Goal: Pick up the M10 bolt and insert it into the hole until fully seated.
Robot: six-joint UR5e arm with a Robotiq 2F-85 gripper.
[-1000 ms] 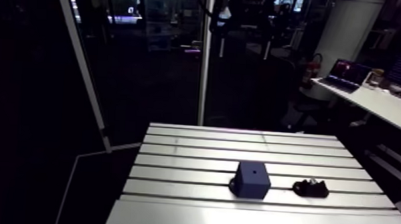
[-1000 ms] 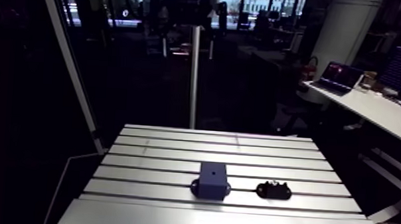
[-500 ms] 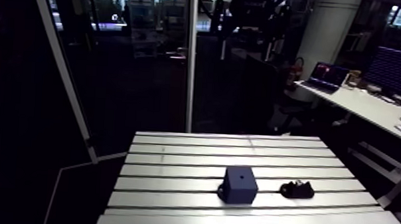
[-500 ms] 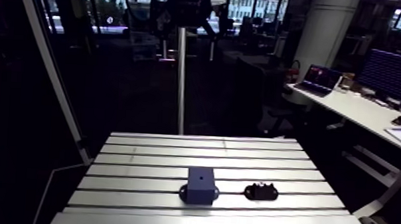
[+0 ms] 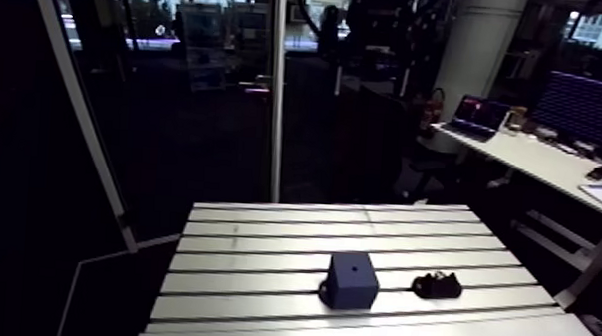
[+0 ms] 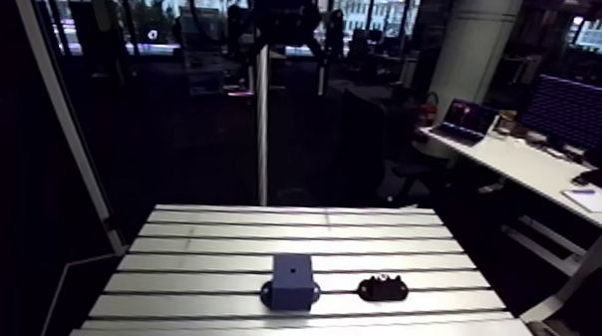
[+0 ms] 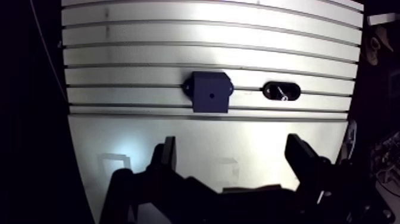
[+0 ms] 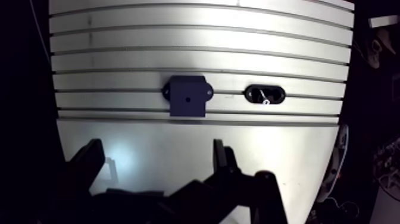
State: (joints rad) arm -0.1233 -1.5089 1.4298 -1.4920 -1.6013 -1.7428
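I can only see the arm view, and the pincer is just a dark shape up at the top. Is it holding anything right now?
Observer: No. In the wrist view the pincer is open, its fingers wide apart with nothing between them.
Visitor: And the little black lump beside the box?
Observer: From above it is a dark oval holder, and a shiny bolt lies in it.
Visitor: Is the pincer over that bolt?
Observer: No. The holder and the box both lie ahead of the pincer, which has only bare table under it.
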